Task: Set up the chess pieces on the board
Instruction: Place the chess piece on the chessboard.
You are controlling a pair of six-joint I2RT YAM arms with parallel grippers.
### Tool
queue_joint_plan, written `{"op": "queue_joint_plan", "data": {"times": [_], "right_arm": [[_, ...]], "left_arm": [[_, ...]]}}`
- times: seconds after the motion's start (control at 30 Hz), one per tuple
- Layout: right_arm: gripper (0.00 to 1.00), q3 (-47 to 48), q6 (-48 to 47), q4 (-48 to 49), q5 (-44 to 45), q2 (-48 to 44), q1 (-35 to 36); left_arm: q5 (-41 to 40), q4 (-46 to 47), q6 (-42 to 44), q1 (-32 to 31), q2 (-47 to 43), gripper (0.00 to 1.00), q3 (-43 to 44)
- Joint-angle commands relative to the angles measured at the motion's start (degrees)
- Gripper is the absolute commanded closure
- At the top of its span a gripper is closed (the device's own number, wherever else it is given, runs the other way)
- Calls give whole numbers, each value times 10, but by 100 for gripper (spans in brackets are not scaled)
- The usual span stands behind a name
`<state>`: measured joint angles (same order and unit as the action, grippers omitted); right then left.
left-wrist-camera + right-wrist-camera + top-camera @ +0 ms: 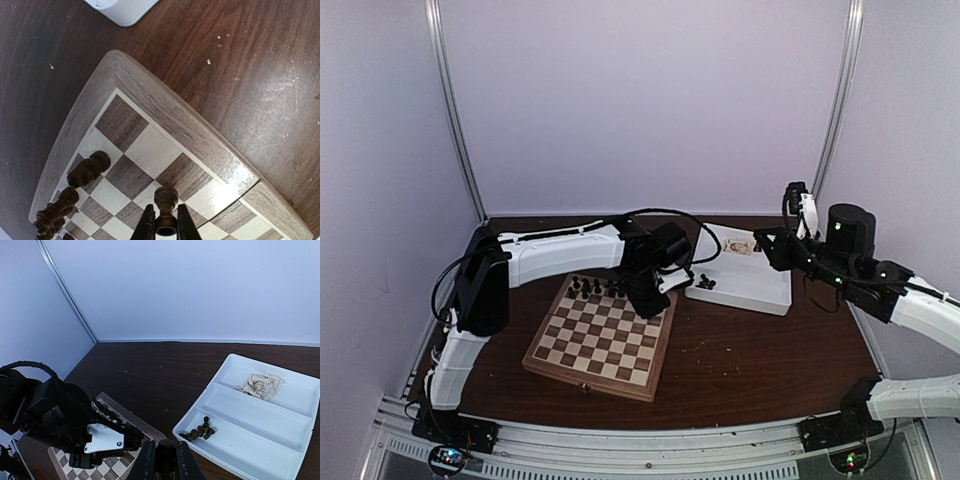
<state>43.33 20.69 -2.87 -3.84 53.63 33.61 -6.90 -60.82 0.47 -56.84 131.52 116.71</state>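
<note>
In the top view the left gripper [645,290] covers the far right corner of the board [600,345]. The chess pieces [592,287] along the board's far edge are too small for us to tell their kinds. In the left wrist view the bottom edge cuts off the board and the fingers [149,225], and the foot of the dark piece [166,197] pinched between them shows beyond their tips. Of the tray [122,10] we see only one corner at the top edge. From the right wrist we make out just the head of the other dark piece [165,447] nipped in the right gripper [165,460]. The left arm [55,415] hides most of the board, and the right edge clips the tray.
</note>
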Motion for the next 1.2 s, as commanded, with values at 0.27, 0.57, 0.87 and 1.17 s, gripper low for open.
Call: {"op": "queue_joint_plan", "data": {"times": [0.27,0.57,0.87,1.17], "right_arm": [[90,-14,-14,-11,22,-19,-3],[90,-15,-14,-13,21,-21,-4],[90,-27,-11,8,-28,-8,-3],[89,-24,25,161,-261,76,2]], "left_arm": [[-6,6,14,-1,20,77,31],[-7,-2,3,-1,-3,49,45],[-47,51,-49,0,-148,42,-43],[168,290,-112,10,-356,32,-270]]}}
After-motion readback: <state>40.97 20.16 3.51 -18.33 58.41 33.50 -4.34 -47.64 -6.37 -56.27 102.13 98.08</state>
